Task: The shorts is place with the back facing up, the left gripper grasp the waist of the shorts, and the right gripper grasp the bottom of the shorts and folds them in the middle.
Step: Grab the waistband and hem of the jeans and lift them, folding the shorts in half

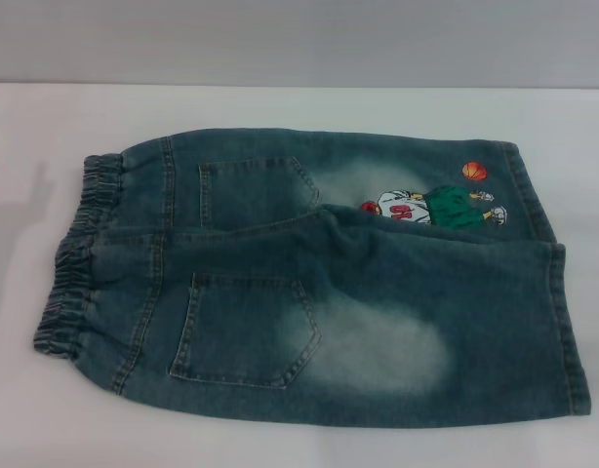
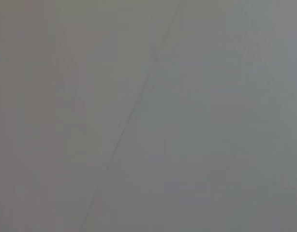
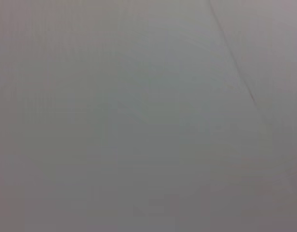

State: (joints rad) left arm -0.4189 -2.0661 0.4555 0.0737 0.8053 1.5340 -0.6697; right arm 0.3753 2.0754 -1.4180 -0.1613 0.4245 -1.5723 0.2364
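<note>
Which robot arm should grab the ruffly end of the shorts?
Probably the left. The ruffled waist of the shorts lies on the robot's left, the hems on its right. Neither gripper is in view yet.

A white table top [image 1: 299, 107] is spread across most of the head view under even, soft light, with a plain grey wall [image 1: 299, 39] along the top of the frame, while only blank grey surfaces crossed by a thin line are shown in both wrist views.
</note>
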